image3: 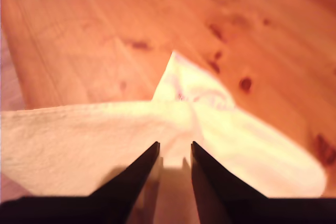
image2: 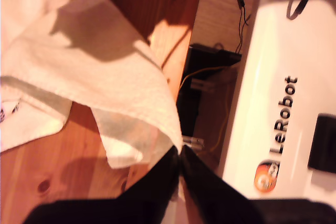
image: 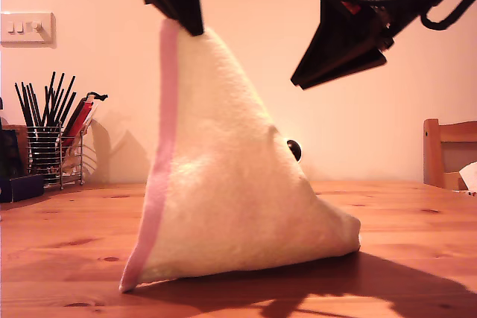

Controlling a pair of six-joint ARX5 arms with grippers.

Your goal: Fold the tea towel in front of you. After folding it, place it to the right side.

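Note:
The tea towel (image: 223, 184) is cream terry cloth with a pink band down one edge. It hangs in a tent shape, and its lower edge rests on the wooden table (image: 417, 221). My first gripper (image: 190, 27) is shut on the towel's top corner, high in the exterior view. In the first wrist view the pinched corner sits at the jaws of my first gripper (image2: 180, 153), and the towel (image2: 89, 77) drapes away below. My second gripper (image: 302, 80) hovers open to the exterior view's right of the peak, apart from the cloth. The second wrist view shows my second gripper (image3: 175, 148) empty, above the towel (image3: 105, 140).
A wire holder with black utensils (image: 45, 147) stands at the exterior view's left, under a wall switch (image: 26, 27). A wooden chair (image: 447, 154) is at the exterior view's right edge. A white LeRobot base (image2: 283, 103) and cables lie beyond the table edge.

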